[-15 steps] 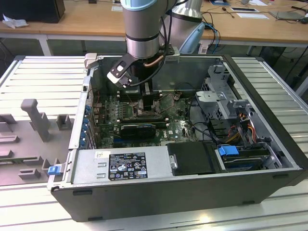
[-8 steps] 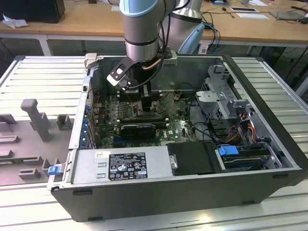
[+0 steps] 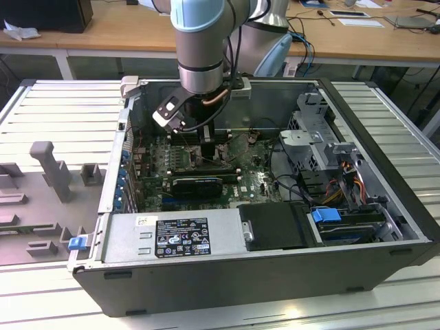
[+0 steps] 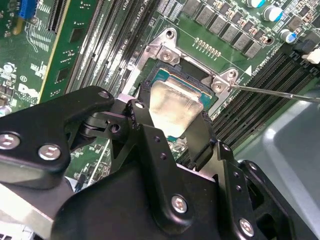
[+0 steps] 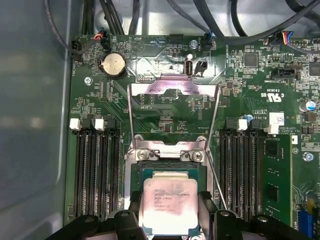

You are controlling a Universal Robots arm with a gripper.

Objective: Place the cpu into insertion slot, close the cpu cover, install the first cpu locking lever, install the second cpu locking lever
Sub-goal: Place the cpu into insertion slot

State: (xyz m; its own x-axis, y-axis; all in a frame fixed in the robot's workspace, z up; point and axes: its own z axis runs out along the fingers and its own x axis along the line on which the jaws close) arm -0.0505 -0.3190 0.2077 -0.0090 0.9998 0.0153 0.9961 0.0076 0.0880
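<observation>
In the first wrist view the cpu [image 5: 169, 210], a pale silver square on a green base, lies level in the dark-framed insertion slot [image 5: 135, 180]. My gripper [image 5: 170, 200] is shut on the cpu, one black finger [image 5: 134, 202] against each of two opposite edges; the second wrist view shows the same grip [image 4: 172, 112]. The cpu cover [image 5: 172, 86], a thin silvery frame, stands swung open beyond the slot. A thin wire locking lever [image 4: 280, 92] sticks out loose beside the slot. In the exterior view my gripper [image 3: 206, 141] reaches down into the open computer case.
Long black memory slots [image 5: 97, 170] run along both sides of the socket, and a green card [image 5: 277, 185] fills one. A coin battery [image 5: 113, 65] and cables [image 5: 200, 15] lie beyond the cover. The case holds a power supply [image 3: 172, 234] and a drive cage [image 3: 323, 137].
</observation>
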